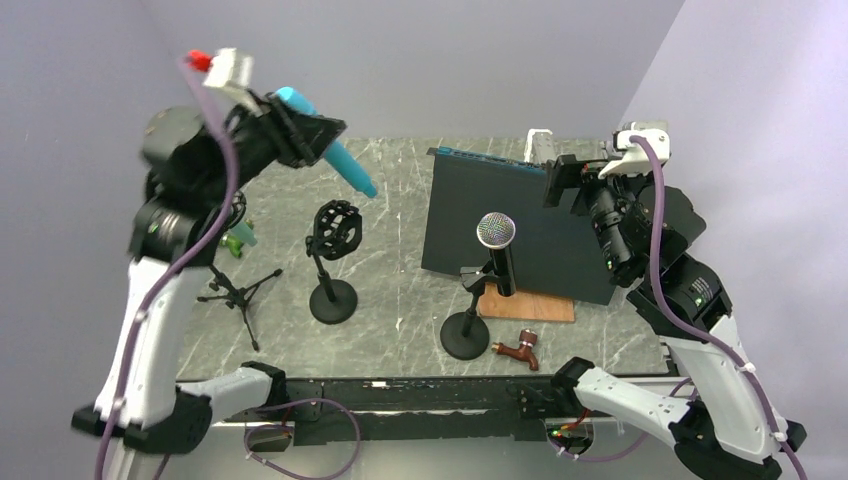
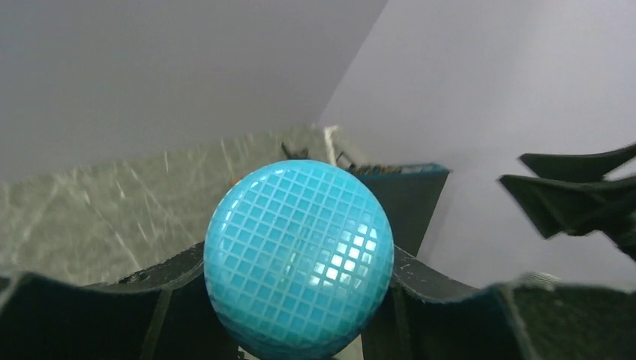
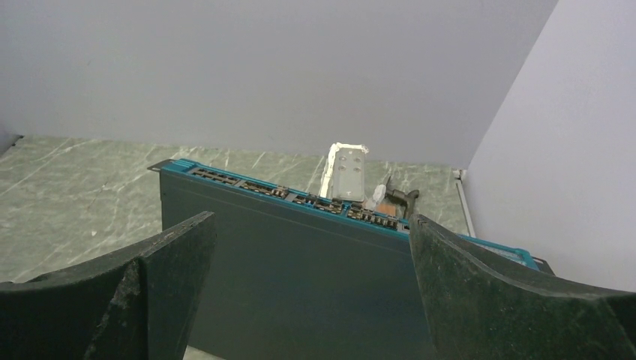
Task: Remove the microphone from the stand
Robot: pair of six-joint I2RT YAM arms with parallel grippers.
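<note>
My left gripper (image 1: 318,140) is raised high at the back left and shut on a blue microphone (image 1: 352,172), which slants down to the right. In the left wrist view its blue mesh head (image 2: 298,259) sits squeezed between my fingers (image 2: 442,289). Below it stands a black stand with an empty shock-mount cradle (image 1: 336,232) on a round base. A second microphone with a silver grille (image 1: 496,232) sits upright in another round-based stand (image 1: 466,335). My right gripper (image 1: 556,178) is open and empty, above the black box (image 3: 300,285).
A large black box with a teal edge (image 1: 520,225) lies tilted at the centre right on a wooden board (image 1: 535,306). A brown tap (image 1: 518,350) lies near the front edge. A small black tripod (image 1: 236,291) and a green object (image 1: 240,239) stand at the left.
</note>
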